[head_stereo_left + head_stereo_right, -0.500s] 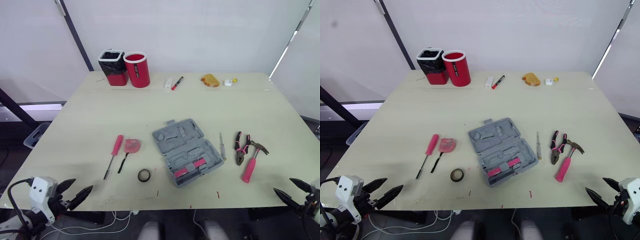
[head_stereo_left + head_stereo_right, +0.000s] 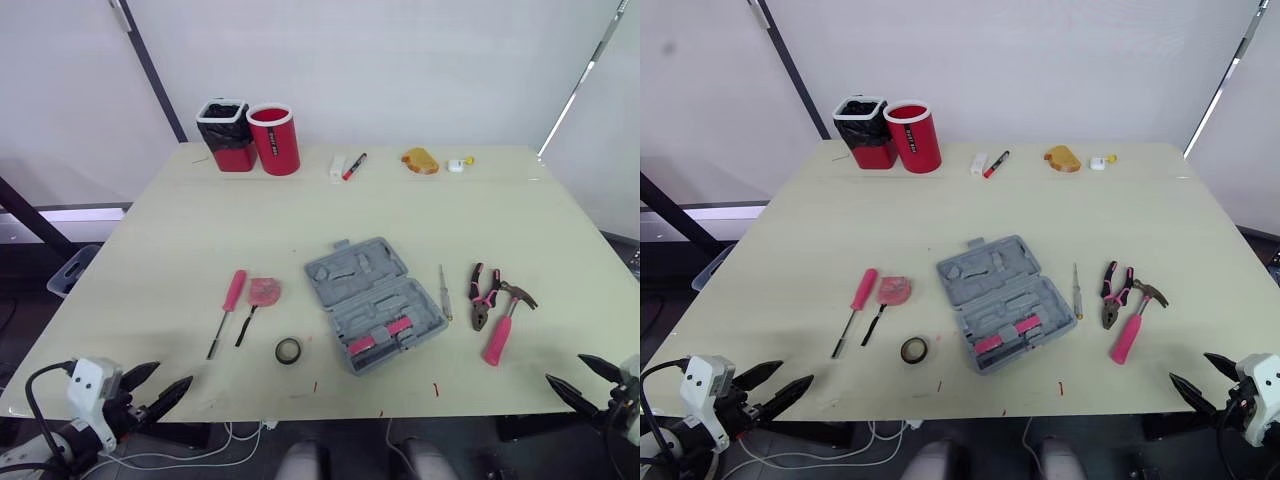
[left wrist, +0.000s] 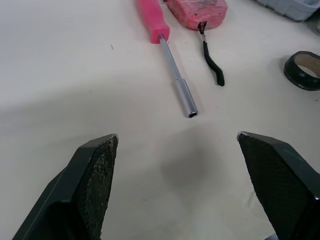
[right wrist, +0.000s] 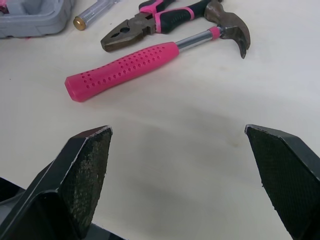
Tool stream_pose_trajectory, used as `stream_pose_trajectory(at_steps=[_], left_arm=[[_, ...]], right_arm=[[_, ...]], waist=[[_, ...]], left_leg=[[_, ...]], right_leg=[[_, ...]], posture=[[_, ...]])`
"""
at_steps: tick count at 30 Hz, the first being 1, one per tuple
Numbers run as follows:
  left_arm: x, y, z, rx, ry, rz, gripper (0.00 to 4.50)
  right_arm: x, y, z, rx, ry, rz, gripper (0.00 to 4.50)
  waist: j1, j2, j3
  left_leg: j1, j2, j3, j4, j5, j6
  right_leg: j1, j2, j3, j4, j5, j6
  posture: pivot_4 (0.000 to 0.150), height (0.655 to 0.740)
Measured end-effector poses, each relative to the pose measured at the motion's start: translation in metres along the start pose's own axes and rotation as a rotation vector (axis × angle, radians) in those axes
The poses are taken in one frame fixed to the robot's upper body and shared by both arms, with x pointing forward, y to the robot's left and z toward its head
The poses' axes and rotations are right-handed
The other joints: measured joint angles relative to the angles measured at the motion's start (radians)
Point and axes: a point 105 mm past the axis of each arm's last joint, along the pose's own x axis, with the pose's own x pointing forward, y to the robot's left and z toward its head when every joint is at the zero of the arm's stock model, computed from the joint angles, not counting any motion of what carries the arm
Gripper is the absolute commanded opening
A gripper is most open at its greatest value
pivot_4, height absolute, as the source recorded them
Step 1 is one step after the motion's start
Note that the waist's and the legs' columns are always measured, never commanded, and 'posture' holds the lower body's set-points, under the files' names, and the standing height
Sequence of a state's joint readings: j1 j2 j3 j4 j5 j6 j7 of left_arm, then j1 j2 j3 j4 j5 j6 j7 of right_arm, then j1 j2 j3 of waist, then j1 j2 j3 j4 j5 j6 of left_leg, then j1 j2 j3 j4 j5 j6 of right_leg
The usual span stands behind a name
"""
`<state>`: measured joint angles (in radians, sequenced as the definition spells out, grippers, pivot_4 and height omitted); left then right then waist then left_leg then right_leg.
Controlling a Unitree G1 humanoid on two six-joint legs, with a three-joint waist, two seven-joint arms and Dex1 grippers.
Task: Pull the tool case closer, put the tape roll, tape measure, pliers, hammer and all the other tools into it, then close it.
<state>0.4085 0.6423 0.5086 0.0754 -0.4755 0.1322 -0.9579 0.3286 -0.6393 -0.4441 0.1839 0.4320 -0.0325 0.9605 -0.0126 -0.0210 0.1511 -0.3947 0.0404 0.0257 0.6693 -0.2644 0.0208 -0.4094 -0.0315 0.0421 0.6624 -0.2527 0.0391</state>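
The grey tool case (image 2: 375,303) lies open at the table's middle, with pink pieces in its near half. Left of it are a pink screwdriver (image 2: 228,310), a pink tape measure (image 2: 264,292) with a black strap, and a black tape roll (image 2: 288,350). To the case's right lie a slim tester screwdriver (image 2: 443,292), the pliers (image 2: 483,297) and a pink-handled hammer (image 2: 503,325). My left gripper (image 2: 175,373) is open at the near left edge, facing the screwdriver shaft (image 3: 179,90). My right gripper (image 2: 563,368) is open at the near right edge, short of the hammer (image 4: 150,62).
At the table's far edge stand a black-lined bin (image 2: 225,135) and a red cup (image 2: 275,139). A marker (image 2: 354,166), a white block (image 2: 337,166), an orange object (image 2: 420,160) and a small white item (image 2: 456,165) lie along the same edge.
My left gripper has sunk slightly and shifted a little right at the near edge. The right gripper has stayed still. The tools and case have not moved.
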Motion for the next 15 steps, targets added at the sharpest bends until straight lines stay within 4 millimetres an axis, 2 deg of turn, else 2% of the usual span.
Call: stream_pose_trajectory(at_steps=[8,9,12,15], left_arm=[[0.016,-0.012,0.009,-0.008,-0.001,-0.097,4.11],[0.025,-0.019,0.014,0.007,-0.009,-0.144,4.11],[0.031,-0.022,0.02,0.019,-0.019,-0.165,4.11],[0.048,-0.037,0.036,0.073,-0.03,-0.249,4.11]], right_arm=[[0.024,0.005,0.034,-0.043,-0.078,0.064,4.5],[0.035,0.011,0.046,-0.064,-0.096,0.104,4.5],[0.044,0.013,0.055,-0.074,-0.094,0.123,4.5],[0.066,0.02,0.076,-0.112,-0.095,0.179,4.5]], waist=[[0.0,0.0,0.0],[0.0,0.0,0.0],[0.0,0.0,0.0],[0.0,0.0,0.0]], left_leg=[[0.0,0.0,0.0,0.0,0.0,0.0],[0.0,0.0,0.0,0.0,0.0,0.0],[0.0,0.0,0.0,0.0,0.0,0.0],[0.0,-0.001,0.0,0.0,0.0,0.0]], right_leg=[[0.0,0.0,0.0,0.0,0.001,-0.002],[0.0,0.001,0.0,0.0,0.001,-0.002],[0.0,0.001,0.0,0.0,0.001,-0.002],[0.0,0.001,0.0,0.0,0.002,-0.002]], posture=[[0.15,0.74],[0.15,0.74],[0.15,0.74],[0.15,0.74]])
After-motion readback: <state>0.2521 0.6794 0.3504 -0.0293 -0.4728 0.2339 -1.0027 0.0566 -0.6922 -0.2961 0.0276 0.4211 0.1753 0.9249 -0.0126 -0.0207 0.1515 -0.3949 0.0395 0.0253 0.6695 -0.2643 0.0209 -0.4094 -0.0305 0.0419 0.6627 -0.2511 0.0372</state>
